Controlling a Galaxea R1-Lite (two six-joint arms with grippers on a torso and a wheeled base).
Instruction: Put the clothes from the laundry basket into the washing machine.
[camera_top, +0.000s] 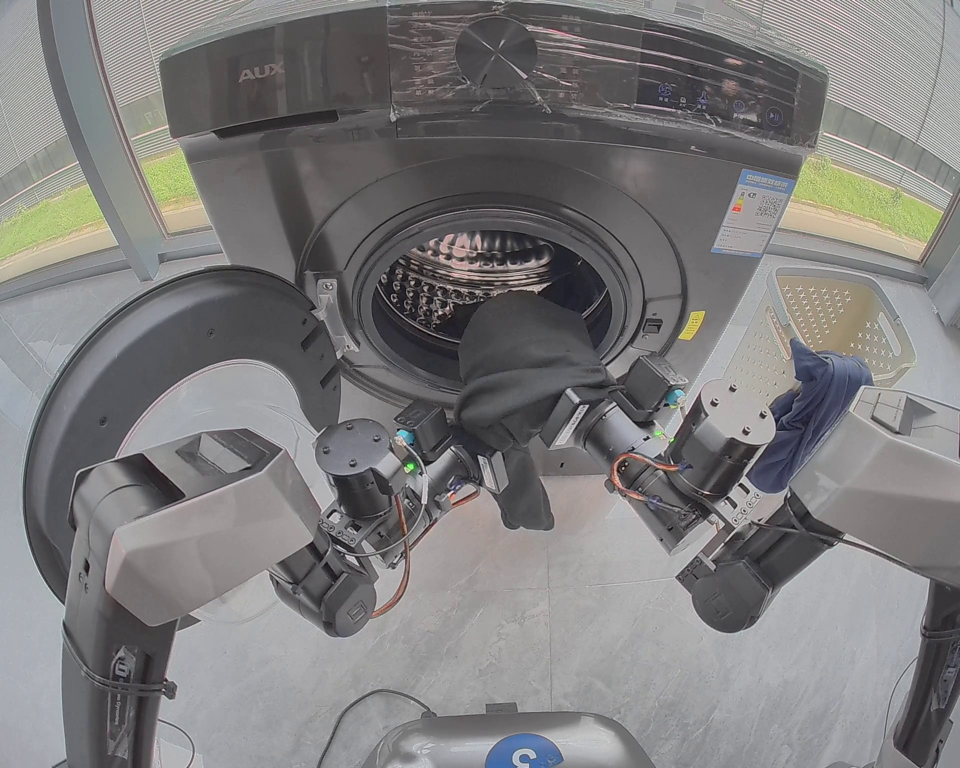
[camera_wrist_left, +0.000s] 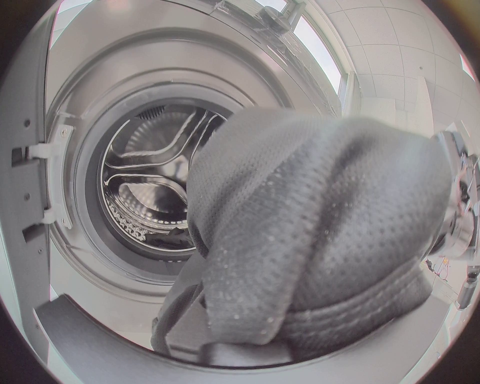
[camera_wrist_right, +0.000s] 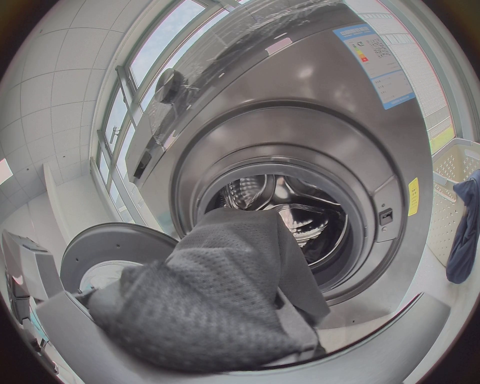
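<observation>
The black garment sits bunched at the washing machine's open mouth, draped over the left gripper and right gripper, so I cannot tell their hold; loading is under way, and next it needs pushing deeper inside.

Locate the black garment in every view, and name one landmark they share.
Head view: black garment at the drum opening's lower edge, centre.
Left wrist view: garment close to the camera, hiding part of the opening.
Right wrist view: garment before the opening.
Shared landmark: the drum opening.

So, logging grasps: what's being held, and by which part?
Black garment, bunched over left gripper and right gripper at its near end; cloth hides the exact grip.
</observation>
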